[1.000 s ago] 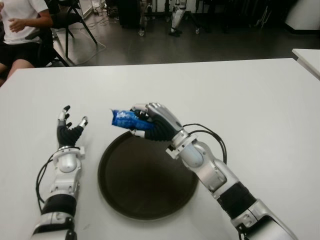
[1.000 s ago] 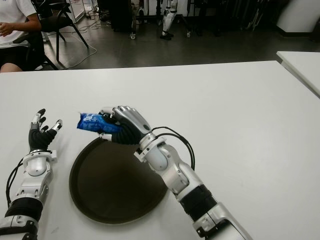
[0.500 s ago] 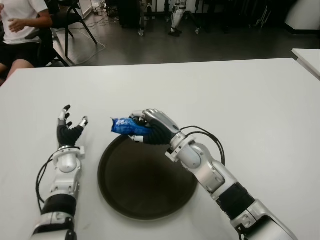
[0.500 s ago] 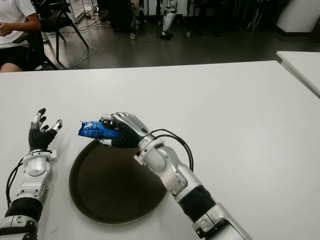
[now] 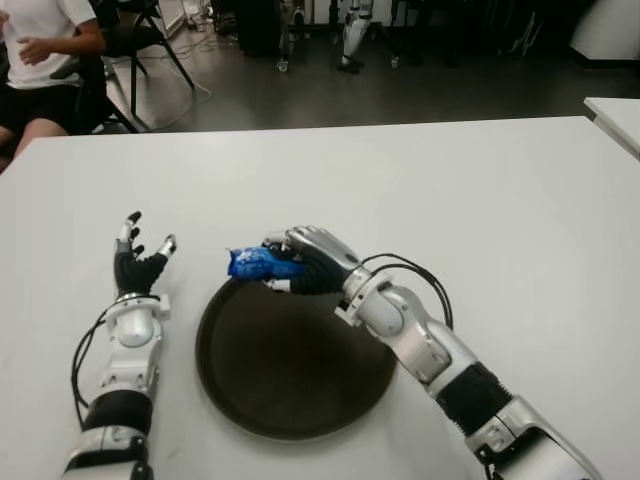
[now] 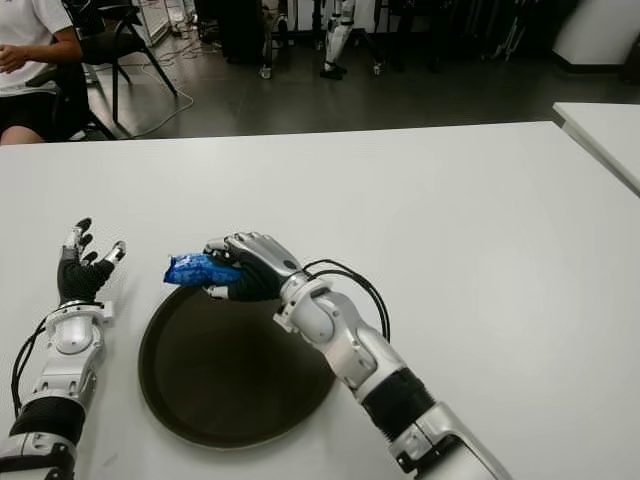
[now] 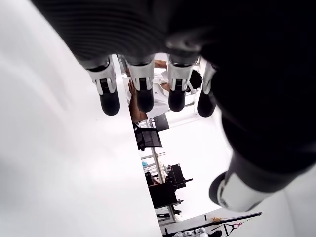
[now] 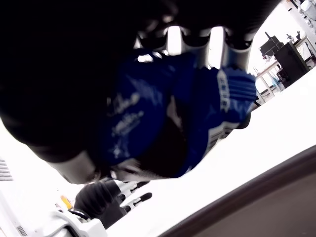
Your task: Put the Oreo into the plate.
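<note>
My right hand (image 5: 300,262) is shut on the blue Oreo packet (image 5: 252,263), whose free end sticks out toward my left. Hand and packet hover just over the far rim of the round dark plate (image 5: 290,400), which lies on the white table. The right wrist view shows the blue packet (image 8: 163,118) wrapped by my curled fingers, with the plate's rim (image 8: 276,182) below it. My left hand (image 5: 140,262) shows left of the plate, fingers spread and holding nothing; its fingertips (image 7: 143,94) appear spread in the left wrist view.
The white table (image 5: 480,190) stretches wide to the right and behind the plate. A seated person (image 5: 40,60) is past the far-left corner, beside a chair. Another white table's corner (image 5: 615,115) shows at the far right.
My right hand has sunk a little and shifted slightly right with the Oreo packet, coming closer to the plate's far rim. The left hand has stayed still.
</note>
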`<state>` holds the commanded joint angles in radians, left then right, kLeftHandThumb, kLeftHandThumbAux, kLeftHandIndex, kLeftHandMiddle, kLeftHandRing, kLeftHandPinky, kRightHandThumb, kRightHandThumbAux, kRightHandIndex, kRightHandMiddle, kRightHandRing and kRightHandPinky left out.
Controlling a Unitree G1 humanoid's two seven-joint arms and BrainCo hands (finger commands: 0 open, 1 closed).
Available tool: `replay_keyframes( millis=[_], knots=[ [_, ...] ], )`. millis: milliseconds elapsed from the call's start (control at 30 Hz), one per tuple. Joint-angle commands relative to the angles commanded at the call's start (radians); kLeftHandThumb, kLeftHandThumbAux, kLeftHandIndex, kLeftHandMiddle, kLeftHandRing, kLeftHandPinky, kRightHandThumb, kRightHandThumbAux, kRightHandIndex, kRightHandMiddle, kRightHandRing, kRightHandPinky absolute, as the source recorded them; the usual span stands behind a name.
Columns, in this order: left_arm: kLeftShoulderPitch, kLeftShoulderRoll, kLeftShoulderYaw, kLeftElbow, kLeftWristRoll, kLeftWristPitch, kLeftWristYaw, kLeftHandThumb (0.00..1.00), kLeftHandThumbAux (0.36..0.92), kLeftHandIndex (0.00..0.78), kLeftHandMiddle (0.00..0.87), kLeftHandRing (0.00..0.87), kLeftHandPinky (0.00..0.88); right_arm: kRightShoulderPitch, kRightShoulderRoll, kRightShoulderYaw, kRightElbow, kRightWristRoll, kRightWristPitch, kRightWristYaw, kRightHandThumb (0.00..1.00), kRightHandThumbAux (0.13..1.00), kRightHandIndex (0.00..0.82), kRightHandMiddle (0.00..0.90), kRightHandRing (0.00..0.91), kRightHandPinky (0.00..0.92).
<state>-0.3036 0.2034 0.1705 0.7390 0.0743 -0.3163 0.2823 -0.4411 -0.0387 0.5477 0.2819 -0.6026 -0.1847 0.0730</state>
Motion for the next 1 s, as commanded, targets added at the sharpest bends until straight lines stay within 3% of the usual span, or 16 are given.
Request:
replay_keyframes(
  millis=[433,700,1000],
  knots=[
    [-0.001,0.001,0.0,-0.004,-0.006,0.011,-0.012,0.005,0.735,0.023,0.011,0.0,0.0,-0.01,-0.033,0.009,-0.03,-0.037,0.073,0.108,0.71,0.716,0.44,0.806,0.799,0.784],
    [0.0,0.002,-0.002,-0.007,-0.004,0.017,-0.013,0.0,0.742,0.017,0.0,0.0,0.0,-0.015,-0.073,0.048,-0.056,-0.133,0.118,0.137,0.71,0.715,0.44,0.799,0.792,0.774],
    [0.001,0.005,-0.002,-0.011,-0.007,0.02,-0.022,0.001,0.772,0.026,0.014,0.0,0.0,-0.011,-0.083,0.077,-0.101,-0.205,0.197,0.178,0.71,0.715,0.438,0.778,0.78,0.773]
  ],
)
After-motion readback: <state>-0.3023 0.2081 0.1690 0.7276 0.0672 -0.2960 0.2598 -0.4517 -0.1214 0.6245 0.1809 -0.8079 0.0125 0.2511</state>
